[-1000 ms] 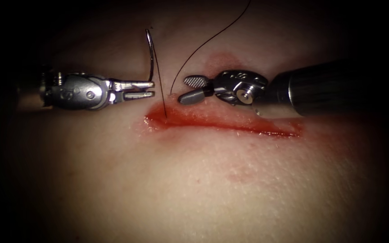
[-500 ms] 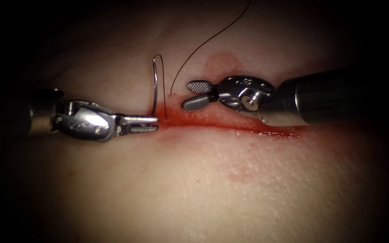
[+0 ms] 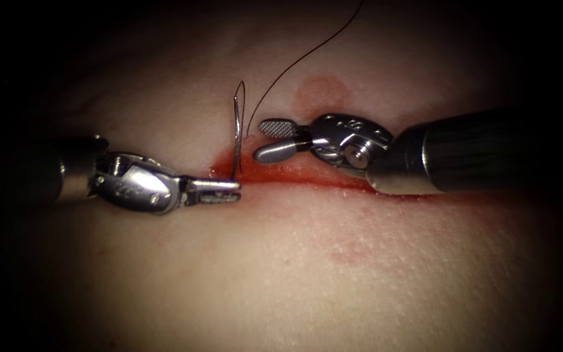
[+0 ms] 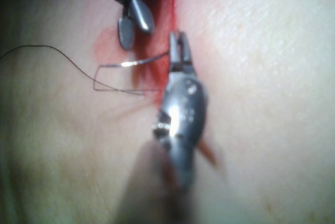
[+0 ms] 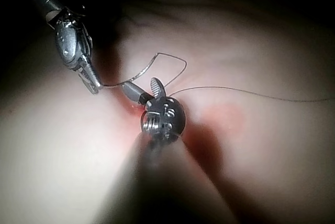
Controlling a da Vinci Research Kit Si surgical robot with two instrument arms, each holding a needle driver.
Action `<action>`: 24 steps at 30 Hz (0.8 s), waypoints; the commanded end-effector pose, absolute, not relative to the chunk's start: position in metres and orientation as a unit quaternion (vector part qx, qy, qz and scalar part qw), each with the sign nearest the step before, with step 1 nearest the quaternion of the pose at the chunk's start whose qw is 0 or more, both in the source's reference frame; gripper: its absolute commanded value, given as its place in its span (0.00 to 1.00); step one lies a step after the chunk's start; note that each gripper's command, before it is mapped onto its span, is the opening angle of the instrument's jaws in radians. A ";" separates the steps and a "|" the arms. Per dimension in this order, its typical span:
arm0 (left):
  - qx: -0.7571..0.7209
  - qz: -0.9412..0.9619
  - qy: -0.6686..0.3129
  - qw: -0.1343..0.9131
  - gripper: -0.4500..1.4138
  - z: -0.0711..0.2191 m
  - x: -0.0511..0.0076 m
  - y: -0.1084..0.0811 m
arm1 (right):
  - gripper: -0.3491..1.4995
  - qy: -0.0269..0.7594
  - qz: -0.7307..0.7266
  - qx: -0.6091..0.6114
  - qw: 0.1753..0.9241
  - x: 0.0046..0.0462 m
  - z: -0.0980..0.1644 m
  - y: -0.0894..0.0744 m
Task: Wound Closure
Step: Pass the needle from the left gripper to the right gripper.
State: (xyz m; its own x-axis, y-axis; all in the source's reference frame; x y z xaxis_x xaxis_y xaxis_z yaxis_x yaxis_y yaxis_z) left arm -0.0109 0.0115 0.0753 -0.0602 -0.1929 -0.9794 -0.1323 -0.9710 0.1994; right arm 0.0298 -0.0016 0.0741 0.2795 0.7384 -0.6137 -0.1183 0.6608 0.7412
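Left end effector (image 3: 232,190) sits lower and further right than a second ago — clamped on the needle (image 3: 237,140) near one end | needle stands free above the cut's (image 3: 307,177) left end, thread (image 3: 294,62) trailing | right end effector (image 3: 270,139) — apart, empty, just above the tissue (image 3: 294,274)

- Left tool (image 3: 229,190) dropped from above the cut (image 3: 307,177) down onto its left end and shifted rightward, jaws closed on the needle (image 3: 237,140) near one end
- Needle carried down and to the right, now upright just beside the right tool (image 3: 270,140), free of the tissue (image 3: 360,274)
- Thread (image 3: 307,52) loop at the needle's top narrowed
- Right tool slid a little left, jaws open and empty
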 end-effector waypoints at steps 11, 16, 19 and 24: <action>0.686 -0.717 -0.121 0.031 0.05 0.076 -0.0113 0.011 | 0.87 0.528 0.287 0.307 0.738 0.0315 0.076 -0.001; 0.685 -0.717 -0.122 0.034 0.05 0.076 -0.0114 0.011 | 0.88 0.527 0.289 0.308 0.737 0.0315 0.076 -0.001; 0.685 -0.718 -0.121 0.035 0.05 0.076 -0.0115 0.011 | 0.88 0.529 0.290 0.308 0.736 0.0317 0.076 -0.001; 0.684 -0.719 -0.120 0.036 0.05 0.076 -0.0114 0.011 | 0.89 0.530 0.287 0.311 0.735 0.0321 0.076 -0.001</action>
State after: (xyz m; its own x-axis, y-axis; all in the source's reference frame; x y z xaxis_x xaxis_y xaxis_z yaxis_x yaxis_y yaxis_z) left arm -0.0109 0.0112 0.0752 -0.0639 -0.2210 -0.9732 -0.1130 -0.9673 0.2271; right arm 0.0315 -0.0007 0.0755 0.2728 0.7537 -0.5979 -0.0960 0.6397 0.7626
